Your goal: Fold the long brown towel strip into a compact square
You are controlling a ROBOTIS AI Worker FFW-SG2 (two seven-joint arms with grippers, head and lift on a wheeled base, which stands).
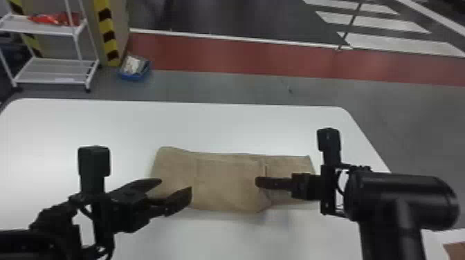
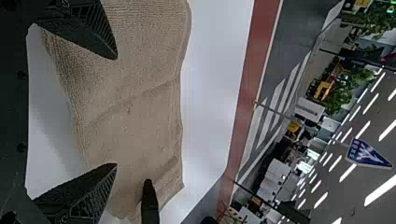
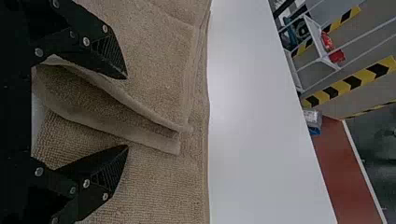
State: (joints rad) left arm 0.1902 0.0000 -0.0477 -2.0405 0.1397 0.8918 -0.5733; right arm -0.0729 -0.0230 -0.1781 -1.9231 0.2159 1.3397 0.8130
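The brown towel (image 1: 228,183) lies across the table, partly folded, with a layered flap whose edge is near its right part. My left gripper (image 1: 174,190) is over the towel's left end, fingers apart. In the left wrist view the left gripper (image 2: 116,112) stands open above the cloth (image 2: 135,107). Over the flap's edge at the right is my right gripper (image 1: 257,182). The right wrist view has the right gripper (image 3: 127,112) open, the towel's raised, overlapping edges (image 3: 154,137) between and beyond its fingertips.
The white table (image 1: 242,128) extends behind and in front of the towel. Beyond it on the floor are a white shelf rack (image 1: 55,61) and a blue bin (image 1: 135,69). A brown object (image 1: 455,251) is at the lower right corner.
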